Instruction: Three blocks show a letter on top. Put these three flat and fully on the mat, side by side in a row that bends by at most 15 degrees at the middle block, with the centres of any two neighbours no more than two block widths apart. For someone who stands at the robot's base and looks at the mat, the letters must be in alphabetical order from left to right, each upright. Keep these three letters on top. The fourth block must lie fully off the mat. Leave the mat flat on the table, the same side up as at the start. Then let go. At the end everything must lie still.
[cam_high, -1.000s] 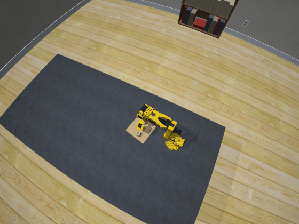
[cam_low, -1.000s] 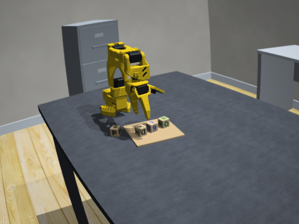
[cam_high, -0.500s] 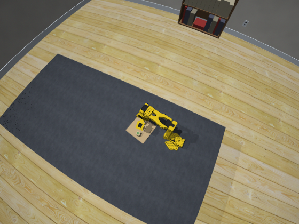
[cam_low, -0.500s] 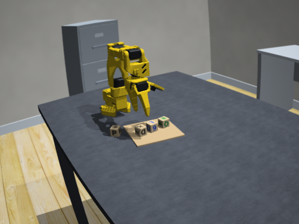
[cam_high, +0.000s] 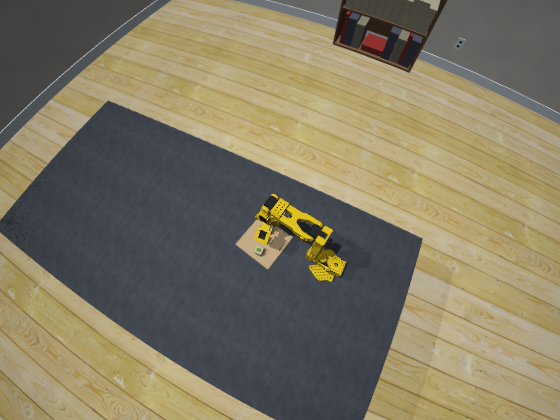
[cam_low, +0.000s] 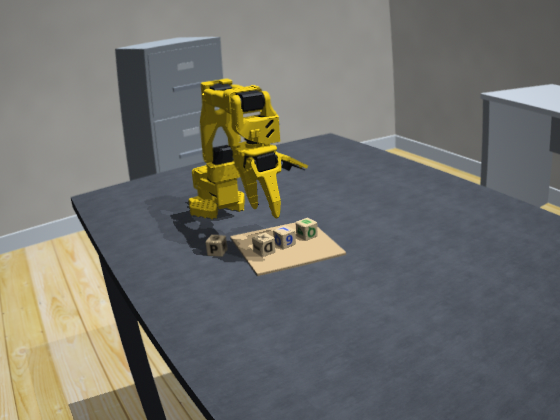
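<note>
A tan mat (cam_low: 295,251) lies on the dark table in front of the arm. Three wooden blocks stand on it in a row: one with a black D on its side (cam_low: 263,244), one with a blue 9 on its side (cam_low: 284,236), and one with a green O on its side (cam_low: 306,228). Their top faces are too small to read. A fourth block with a black P on its side (cam_low: 216,245) stands on the table just left of the mat. My gripper (cam_low: 282,192) hangs above the row's left end, open and empty. From above, the arm hides most blocks; the mat (cam_high: 264,245) and the green block (cam_high: 258,250) show.
The arm's base (cam_low: 215,200) stands behind the mat. The table's near-left edge runs well away from the P block's side. A grey filing cabinet (cam_low: 170,105) and a grey desk (cam_low: 520,140) stand off the table. A bookcase (cam_high: 390,30) stands by the far wall.
</note>
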